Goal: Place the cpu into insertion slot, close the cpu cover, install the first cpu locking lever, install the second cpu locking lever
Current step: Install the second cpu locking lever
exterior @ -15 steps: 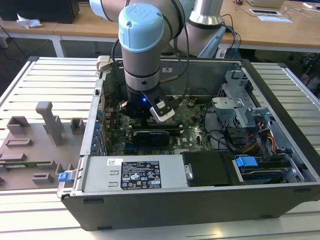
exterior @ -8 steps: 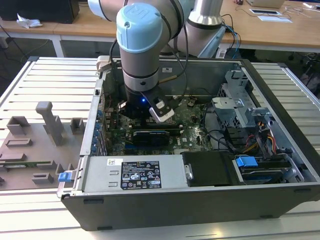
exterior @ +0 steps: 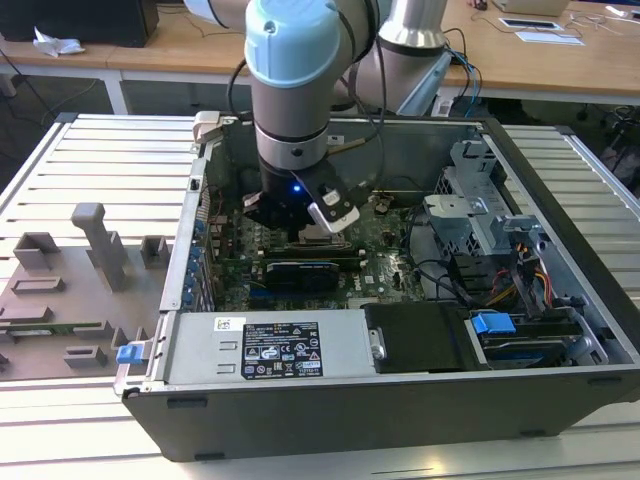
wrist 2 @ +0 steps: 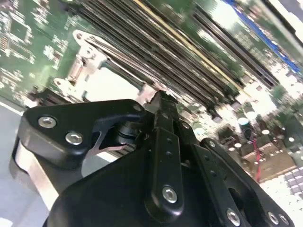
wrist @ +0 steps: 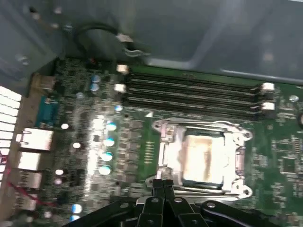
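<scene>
- Computer case [exterior: 560,200]: open-sided, lying flat on a slatted table [exterior: 90,160]; the arm [exterior: 295,90] reaches down into it from above, so the case walls stand around the gripper on all sides.
- Motherboard [wrist: 289,165]: green board on the case floor, directly beneath the gripper in both wrist views.
- Memory slots [wrist: 194,94]: long, narrow, dark, lying parallel to one another; in the first wrist view they run beyond the socket on the side away from the fingertips, their long axis crossing the line of the fingers.
- Gripper [wrist: 163,185]: black, with linked fingers [wrist 2: 163,142]. In both wrist views the two fingertips meet at a single point with nothing visible between them, so the jaws stand closed and empty. The tip hangs just at the near edge of the socket; contact with the frame cannot be judged.
- Insertion slot [wrist: 163,163]: square socket with a silver metal rim, set flat in the board just ahead of the fingertips.
- CPU cover [wrist: 239,151]: thin silver frame lying down flat over the socket, its square opening facing up.
- CPU [wrist: 203,158]: pale metal square seated flat within the cover's opening, top face upward, edges parallel to the socket rim; being square, it shows no distinct long axis.
</scene>
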`<state>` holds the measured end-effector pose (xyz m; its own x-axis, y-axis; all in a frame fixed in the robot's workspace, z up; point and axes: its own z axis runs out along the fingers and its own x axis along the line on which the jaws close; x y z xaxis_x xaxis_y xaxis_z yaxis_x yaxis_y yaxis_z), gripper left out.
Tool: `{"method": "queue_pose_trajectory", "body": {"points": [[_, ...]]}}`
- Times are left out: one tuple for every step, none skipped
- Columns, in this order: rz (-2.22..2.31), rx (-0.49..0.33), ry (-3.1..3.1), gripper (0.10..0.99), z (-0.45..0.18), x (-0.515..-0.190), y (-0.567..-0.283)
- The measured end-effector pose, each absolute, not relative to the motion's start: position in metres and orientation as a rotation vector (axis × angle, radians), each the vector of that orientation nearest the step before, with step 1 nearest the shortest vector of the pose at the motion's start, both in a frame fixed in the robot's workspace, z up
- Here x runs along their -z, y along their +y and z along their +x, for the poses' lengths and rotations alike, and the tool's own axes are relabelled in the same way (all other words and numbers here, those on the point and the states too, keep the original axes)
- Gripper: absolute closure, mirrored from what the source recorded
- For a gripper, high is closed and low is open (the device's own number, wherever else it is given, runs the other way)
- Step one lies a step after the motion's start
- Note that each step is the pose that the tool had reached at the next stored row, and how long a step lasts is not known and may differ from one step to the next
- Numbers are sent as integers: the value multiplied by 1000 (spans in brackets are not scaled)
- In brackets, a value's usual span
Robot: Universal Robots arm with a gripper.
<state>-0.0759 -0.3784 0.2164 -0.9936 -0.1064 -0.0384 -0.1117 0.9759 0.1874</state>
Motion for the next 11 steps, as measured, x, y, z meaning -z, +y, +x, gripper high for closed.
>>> {"method": "queue_pose_trajectory", "body": {"points": [[-170, -298, 3106, 980, -68, -215, -378], [-169, -299, 3112, 980, -64, -215, -377], [-169, -300, 3119, 980, -59, -214, -377], [-168, -301, 3125, 980, -55, -213, -376], [-167, -300, 3135, 980, -45, -212, -375], [-167, -298, 3140, 980, -40, -211, -374], [-166, -296, 3143, 980, -37, -211, -372], [-166, -288, 3146, 980, -33, -211, -369], [-166, -282, 3148, 980, -31, -210, -366], [-165, -260, 3153, 980, -28, -210, -359], [-165, -235, 3156, 980, -27, -210, -353]]}}
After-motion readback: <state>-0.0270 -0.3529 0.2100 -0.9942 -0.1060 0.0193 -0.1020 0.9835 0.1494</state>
